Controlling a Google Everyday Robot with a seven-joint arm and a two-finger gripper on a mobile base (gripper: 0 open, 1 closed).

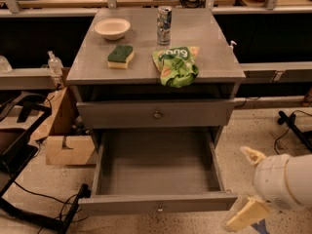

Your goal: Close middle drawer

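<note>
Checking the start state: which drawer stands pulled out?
The middle drawer, its empty tray extended forward; the drawer above is pushed in. The claw, open, is beside the extended front panel's right end.

the middle drawer [157, 167] is plain grey like the cabinet top [207, 38], which bears a cream bowl [112, 28], a green and yellow sponge [120, 56], a silver printed can [164, 18] and a bright green bag [176, 65] with white letters, and the gripper [236, 188], at four o'clock from the drawer, shows cream fingers [247, 214] spread apart.
</note>
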